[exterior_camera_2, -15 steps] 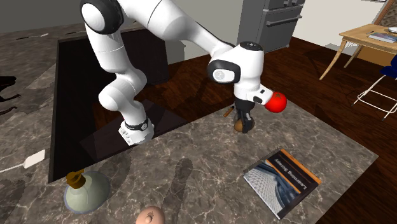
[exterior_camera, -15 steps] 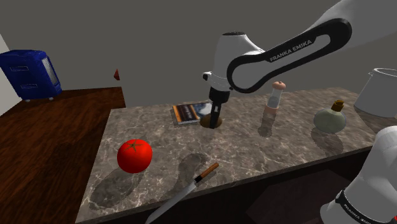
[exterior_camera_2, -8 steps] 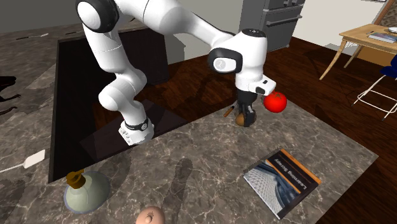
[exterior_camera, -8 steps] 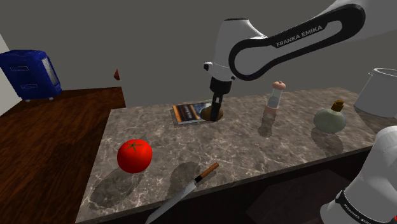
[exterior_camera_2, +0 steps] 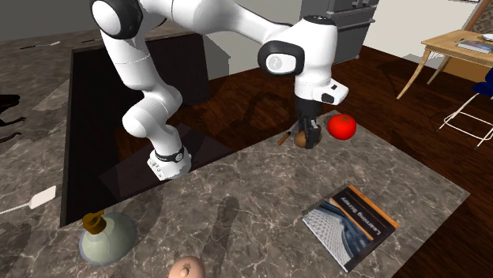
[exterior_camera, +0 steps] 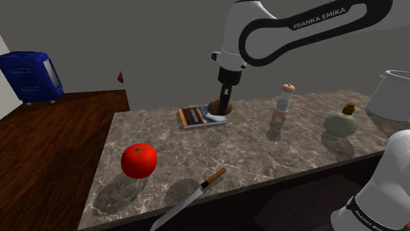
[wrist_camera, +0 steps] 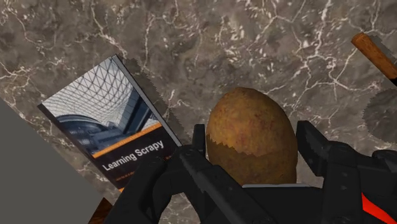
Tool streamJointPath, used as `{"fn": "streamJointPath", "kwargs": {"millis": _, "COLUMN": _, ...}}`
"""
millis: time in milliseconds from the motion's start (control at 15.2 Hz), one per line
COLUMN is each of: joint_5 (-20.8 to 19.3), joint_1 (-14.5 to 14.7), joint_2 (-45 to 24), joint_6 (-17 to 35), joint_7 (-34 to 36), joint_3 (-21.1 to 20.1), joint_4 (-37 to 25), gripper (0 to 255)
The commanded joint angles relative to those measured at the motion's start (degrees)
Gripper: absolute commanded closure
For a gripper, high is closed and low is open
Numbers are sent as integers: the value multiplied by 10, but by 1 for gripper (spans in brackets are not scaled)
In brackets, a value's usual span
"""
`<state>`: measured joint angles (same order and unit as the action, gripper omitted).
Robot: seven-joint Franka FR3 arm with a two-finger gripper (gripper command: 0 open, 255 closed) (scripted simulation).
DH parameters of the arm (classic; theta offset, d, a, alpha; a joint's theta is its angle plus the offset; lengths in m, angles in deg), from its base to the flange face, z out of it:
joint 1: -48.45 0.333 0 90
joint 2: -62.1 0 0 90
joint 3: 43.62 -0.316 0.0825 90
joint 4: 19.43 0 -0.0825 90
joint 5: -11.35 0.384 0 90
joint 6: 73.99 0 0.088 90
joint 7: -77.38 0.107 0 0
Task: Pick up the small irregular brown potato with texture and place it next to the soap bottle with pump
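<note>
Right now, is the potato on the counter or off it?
Off it. The pincer clasps the potato between its fingers, and it hangs above the counter, near the book.

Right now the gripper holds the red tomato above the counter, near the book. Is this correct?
Not the tomato: the gripper holds the brown potato, as the wrist view shows. The tomato lies on the counter. The rest is right.

Brown egg-shaped potato (wrist_camera: 252,137) clasped aloft in the pincer (wrist_camera: 252,132).
</note>
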<state>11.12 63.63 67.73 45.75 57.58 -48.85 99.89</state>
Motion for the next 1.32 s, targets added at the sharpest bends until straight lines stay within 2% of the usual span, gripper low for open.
{"fn": "streamJointPath", "kwargs": {"millis": 0, "joint_5": 0, "joint_1": 0, "joint_2": 2, "joint_6": -15, "joint_7": 0, "joint_3": 0, "joint_4": -12, "gripper": 255}}
{"fn": "streamJointPath", "kwargs": {"millis": 990, "joint_5": 2, "joint_1": 0, "joint_2": 13, "joint_6": -125, "joint_7": -2, "joint_3": 1, "joint_4": -111, "gripper": 255}}
{"fn": "streamJointPath", "kwargs": {"millis": 1254, "joint_5": 6, "joint_1": -18, "joint_2": 73, "joint_6": -120, "joint_7": -48, "joint_3": 28, "joint_4": -47, "gripper": 255}}
